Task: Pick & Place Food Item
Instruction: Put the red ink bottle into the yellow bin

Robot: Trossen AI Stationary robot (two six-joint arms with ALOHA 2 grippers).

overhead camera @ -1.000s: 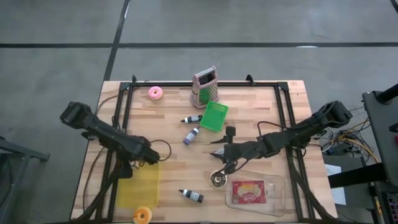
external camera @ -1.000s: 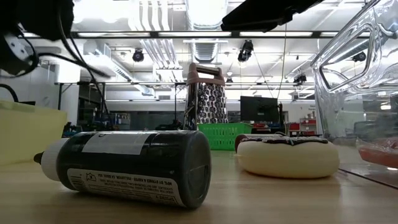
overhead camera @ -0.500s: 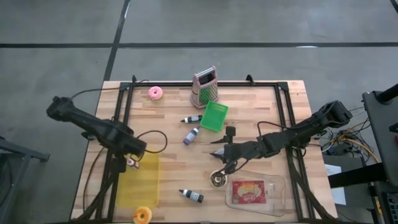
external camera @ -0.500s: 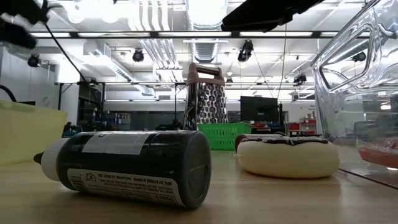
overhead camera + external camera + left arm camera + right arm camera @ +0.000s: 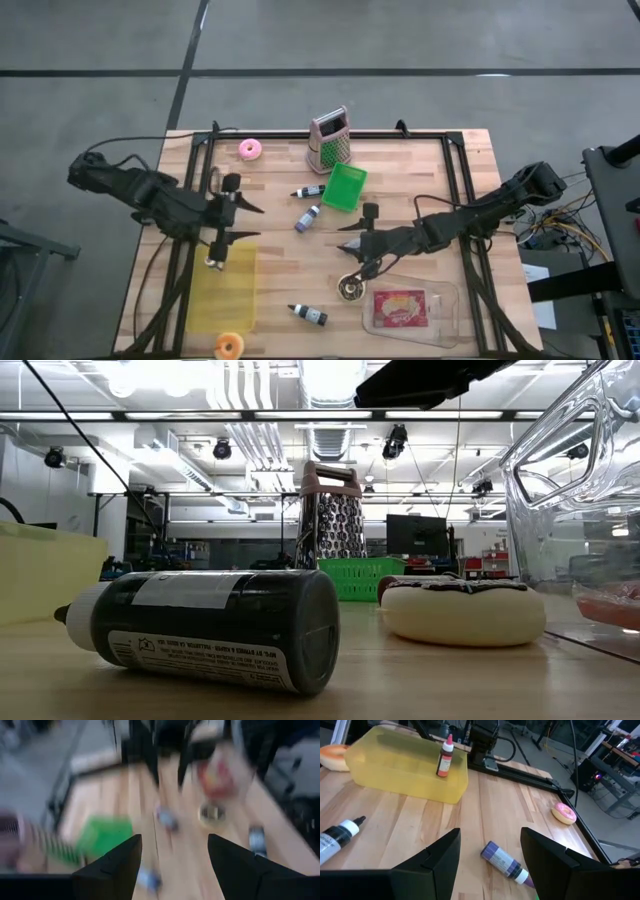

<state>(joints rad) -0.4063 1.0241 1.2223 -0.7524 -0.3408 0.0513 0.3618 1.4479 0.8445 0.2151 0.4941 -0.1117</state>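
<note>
Above the table's left half, the left gripper point(image 5: 236, 210) hangs with fingers spread, nothing between them. Just under its near finger, at the far edge of the yellow container point(image 5: 223, 295), stands a small red-capped bottle point(image 5: 212, 261). An orange donut point(image 5: 229, 346) lies beyond the container's near end. Ahead of the fingertips lie a purple bottle point(image 5: 308, 217) and a dark bottle point(image 5: 309, 190), then the green basket point(image 5: 344, 186) and the grater point(image 5: 329, 140). The pink donut point(image 5: 249, 149) sits off toward the table's far edge.

The right gripper point(image 5: 357, 232) hovers mid-table, fingers parted and empty. Just below it rests the chocolate donut point(image 5: 350, 289); beside that the clear tray point(image 5: 440, 300) holds a red food packet point(image 5: 400, 307). A black bottle point(image 5: 308, 315) lies between the tray and the yellow container.
</note>
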